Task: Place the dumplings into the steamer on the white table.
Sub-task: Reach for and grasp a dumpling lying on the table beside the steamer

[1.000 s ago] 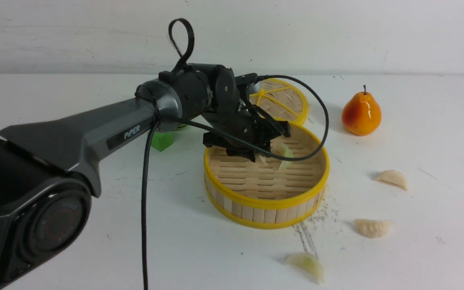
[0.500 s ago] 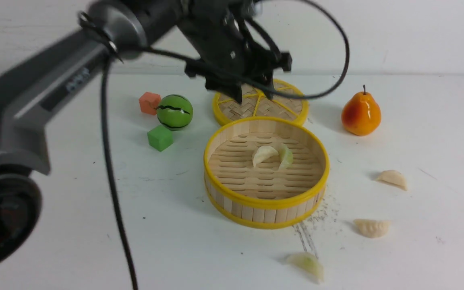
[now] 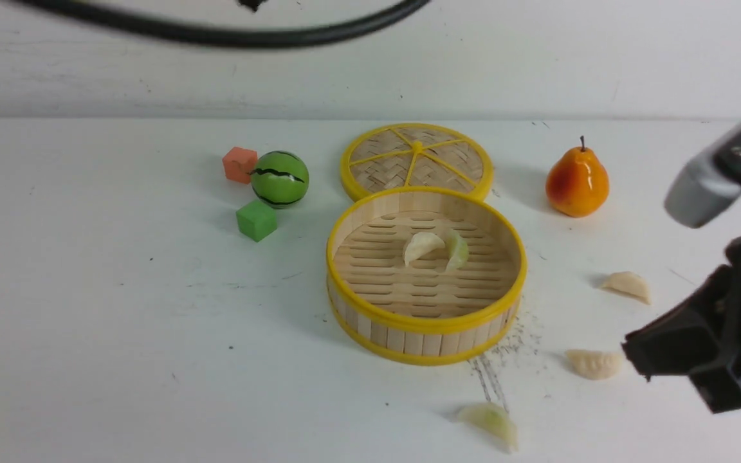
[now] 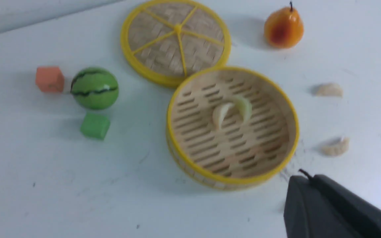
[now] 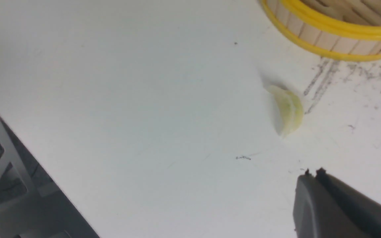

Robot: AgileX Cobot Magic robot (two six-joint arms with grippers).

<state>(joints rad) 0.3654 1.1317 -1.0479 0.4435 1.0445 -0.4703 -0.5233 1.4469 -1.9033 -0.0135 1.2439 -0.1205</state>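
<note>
The steamer (image 3: 426,321) stands mid-table on the white table (image 3: 119,308). A cream dumpling (image 3: 422,246) and a greenish dumpling (image 3: 457,249) lie side by side on its slatted floor. Outside it lie two cream dumplings (image 3: 628,285) (image 3: 594,363) to the right and a greenish one (image 3: 491,422) near the front. My right arm (image 3: 718,347) hangs at the right edge, close to the nearer cream dumpling. Its gripper (image 5: 313,172) is shut and empty above bare table, short of the greenish dumpling (image 5: 288,109). My left gripper (image 4: 304,177) is shut and empty, high above the steamer (image 4: 177,99).
The flat woven lid (image 3: 417,157) lies just behind the steamer. A pear (image 3: 576,182) stands at the back right. A watermelon ball (image 3: 280,179), an orange cube (image 3: 239,164) and a green cube (image 3: 256,220) sit at the left. A black cable (image 3: 216,32) crosses the top.
My left arm let go of the cream dumpling in the steamer, rose out of the front view, and its gripper shut. My right arm came in from the right.
</note>
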